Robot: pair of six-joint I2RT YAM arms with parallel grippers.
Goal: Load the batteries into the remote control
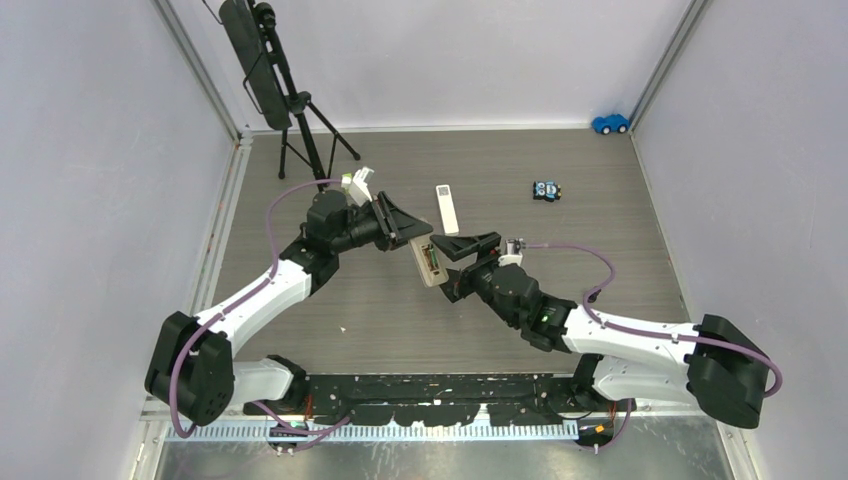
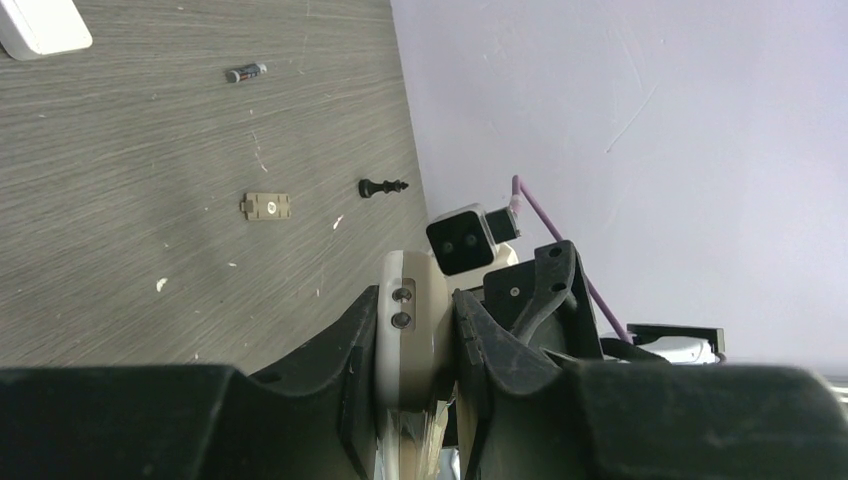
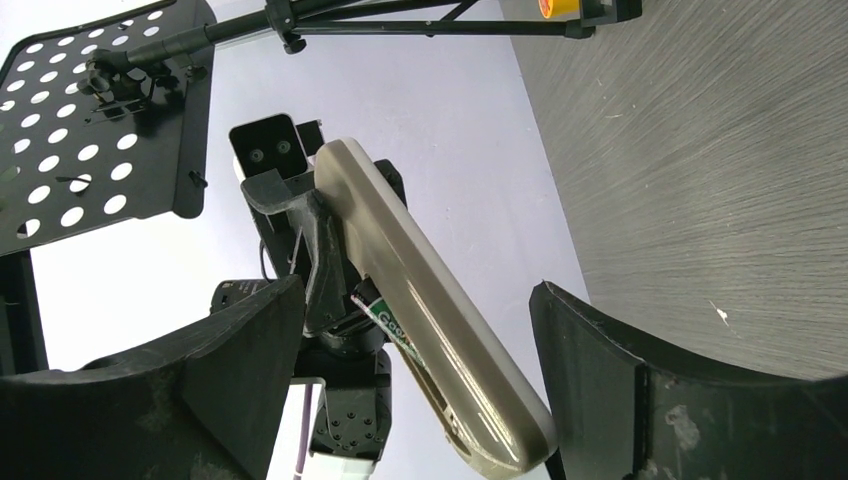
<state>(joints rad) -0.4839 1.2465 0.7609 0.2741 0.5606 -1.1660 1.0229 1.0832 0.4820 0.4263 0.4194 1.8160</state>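
One smooth, rounded beige remote tight in the left gripper; right gripper black, wedge-shaped, spread wide.

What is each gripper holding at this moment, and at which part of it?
The left gripper clamps the beige remote control near one end. The right gripper is open and holds nothing.

Wood-grain table: white remote, one battery, tan cover, black knob piece, small toy car.
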